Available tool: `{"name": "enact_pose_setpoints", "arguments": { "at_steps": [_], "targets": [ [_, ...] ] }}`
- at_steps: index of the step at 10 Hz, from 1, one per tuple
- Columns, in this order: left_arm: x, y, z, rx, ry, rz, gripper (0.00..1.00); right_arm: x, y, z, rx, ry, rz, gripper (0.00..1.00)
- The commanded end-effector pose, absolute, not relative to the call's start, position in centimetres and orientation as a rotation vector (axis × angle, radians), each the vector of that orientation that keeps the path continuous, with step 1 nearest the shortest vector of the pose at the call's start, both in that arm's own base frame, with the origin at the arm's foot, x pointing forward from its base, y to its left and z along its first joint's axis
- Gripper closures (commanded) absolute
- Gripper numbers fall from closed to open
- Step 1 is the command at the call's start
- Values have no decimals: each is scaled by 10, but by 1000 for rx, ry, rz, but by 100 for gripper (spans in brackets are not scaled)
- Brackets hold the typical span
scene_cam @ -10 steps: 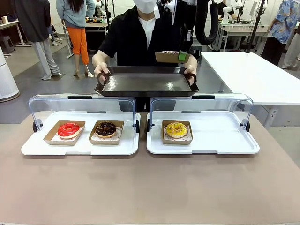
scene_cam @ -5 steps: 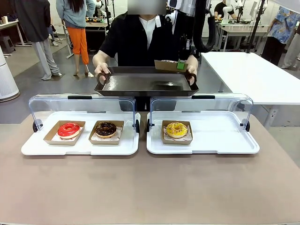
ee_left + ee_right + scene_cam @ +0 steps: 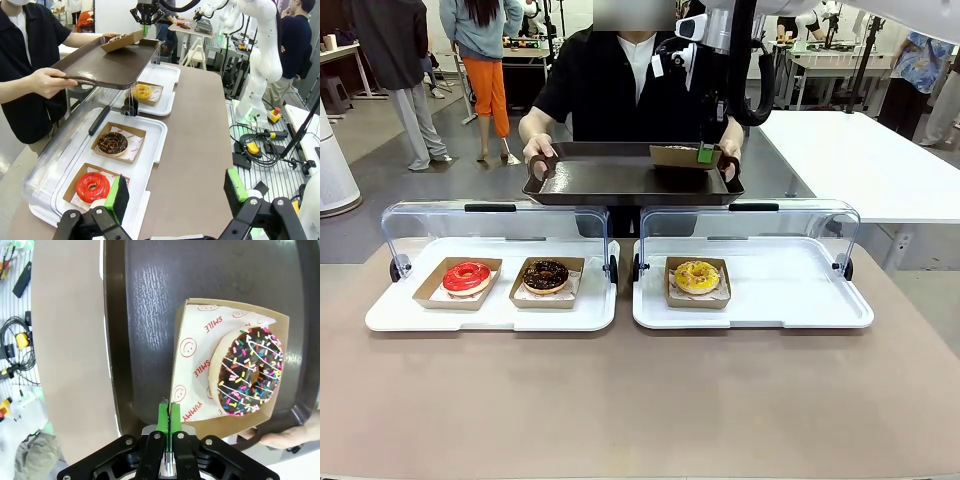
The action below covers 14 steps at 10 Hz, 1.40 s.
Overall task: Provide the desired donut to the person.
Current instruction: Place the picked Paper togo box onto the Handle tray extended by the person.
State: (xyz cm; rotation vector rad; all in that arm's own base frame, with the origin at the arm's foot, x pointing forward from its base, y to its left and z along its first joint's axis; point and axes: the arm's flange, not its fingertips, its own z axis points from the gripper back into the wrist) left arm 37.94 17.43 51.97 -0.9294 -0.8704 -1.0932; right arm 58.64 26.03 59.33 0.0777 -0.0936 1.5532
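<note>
A chocolate donut with coloured sprinkles (image 3: 252, 371) lies in a cardboard box (image 3: 683, 156) lined with printed paper. My right gripper (image 3: 168, 422) is shut on the box's side wall and holds it low over the right part of a dark brown tray (image 3: 620, 180); I cannot tell if the box touches the tray. The person (image 3: 610, 85) in a black shirt holds that tray by both handles beyond the display cases. My left gripper (image 3: 176, 192) hangs open and empty off to the side of the near left case.
Two white display trays with raised clear lids stand on the brown table. The left tray (image 3: 390, 310) holds a red donut (image 3: 467, 276) and a chocolate donut (image 3: 546, 275); the right tray (image 3: 800, 300) holds a yellow donut (image 3: 697, 276). A white table (image 3: 860, 160) stands at the far right.
My right gripper has come down with the boxed sprinkled donut, from above the tray's rim to low over its surface. The person has kept the tray steady.
</note>
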Motion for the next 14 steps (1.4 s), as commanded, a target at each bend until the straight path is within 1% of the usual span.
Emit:
{"name": "enact_pose_setpoints", "arguments": {
  "at_steps": [1,4,8,9,10,11,12,14],
  "targets": [
    [379,175,521,-937,-890,-1100,0,594,260,598,105,-69,1581,99],
    [379,175,521,-937,-890,-1100,0,597,260,591,116,-22,1588,99],
    [379,175,521,-937,-890,-1100,0,598,261,582,127,-1,1589,99],
    [379,175,521,-937,-890,-1100,0,598,261,583,128,0,1589,80],
    [379,175,521,-937,-890,-1100,0,598,261,584,128,-3,1590,55],
    [379,175,521,-937,-890,-1100,0,598,262,584,127,-5,1589,20],
    [379,175,521,-937,-890,-1100,0,598,262,584,128,-6,1588,0],
    [379,175,521,-937,-890,-1100,0,599,262,584,126,-9,1587,0]
  ]
}}
